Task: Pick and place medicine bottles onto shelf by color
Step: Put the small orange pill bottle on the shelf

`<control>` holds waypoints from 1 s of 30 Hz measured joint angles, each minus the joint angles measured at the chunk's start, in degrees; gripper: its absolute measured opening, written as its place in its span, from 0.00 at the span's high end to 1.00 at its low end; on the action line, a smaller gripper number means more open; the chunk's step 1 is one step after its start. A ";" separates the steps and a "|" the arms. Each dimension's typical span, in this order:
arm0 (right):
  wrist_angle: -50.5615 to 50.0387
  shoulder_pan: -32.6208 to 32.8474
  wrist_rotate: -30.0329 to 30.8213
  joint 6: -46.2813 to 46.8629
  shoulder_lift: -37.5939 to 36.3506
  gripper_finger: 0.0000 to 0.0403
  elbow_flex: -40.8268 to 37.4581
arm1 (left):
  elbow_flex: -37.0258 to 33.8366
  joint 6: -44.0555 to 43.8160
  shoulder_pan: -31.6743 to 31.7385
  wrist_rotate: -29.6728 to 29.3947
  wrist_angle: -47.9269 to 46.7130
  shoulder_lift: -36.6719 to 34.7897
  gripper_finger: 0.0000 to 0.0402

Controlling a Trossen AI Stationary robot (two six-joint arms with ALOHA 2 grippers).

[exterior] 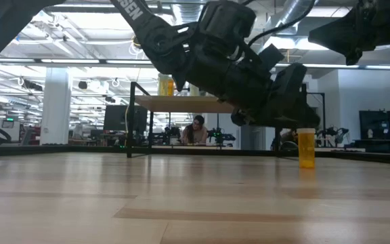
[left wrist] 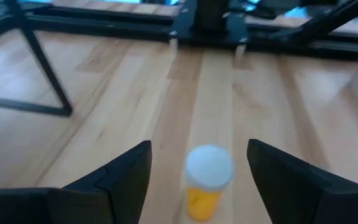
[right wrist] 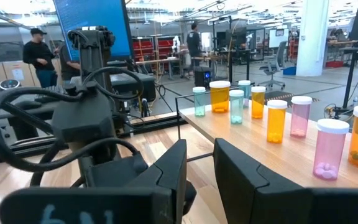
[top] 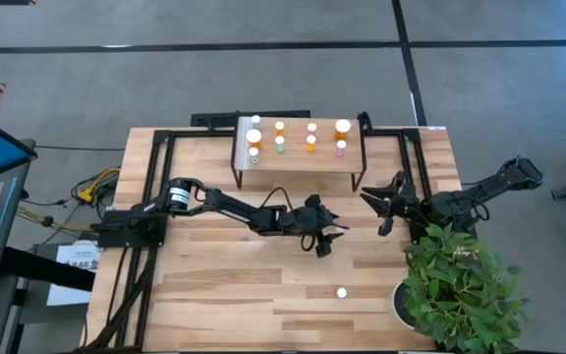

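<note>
The left gripper is closest to its camera, its two dark fingers spread wide with a small orange bottle standing between them, not touched. The low view shows that white cap too — from above, the left gripper hides it.

The big wooden table holds everything. The shelf stands at its far side, with bottles in rows on top: orange, green and pink ones, shown best in the right wrist view. The right gripper waits just beside the shelf, its fingers close together and holding nothing. A leafy plant sits well away from the shelf. One bottle stands alone, also well away from it.

Level across the table, a busy room shows — a person sits beyond the shelf.
</note>
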 joint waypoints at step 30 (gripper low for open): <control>0.02 0.00 -0.02 -0.15 -0.02 0.75 0.00 | -0.04 1.08 0.43 2.63 -1.58 -0.02 0.55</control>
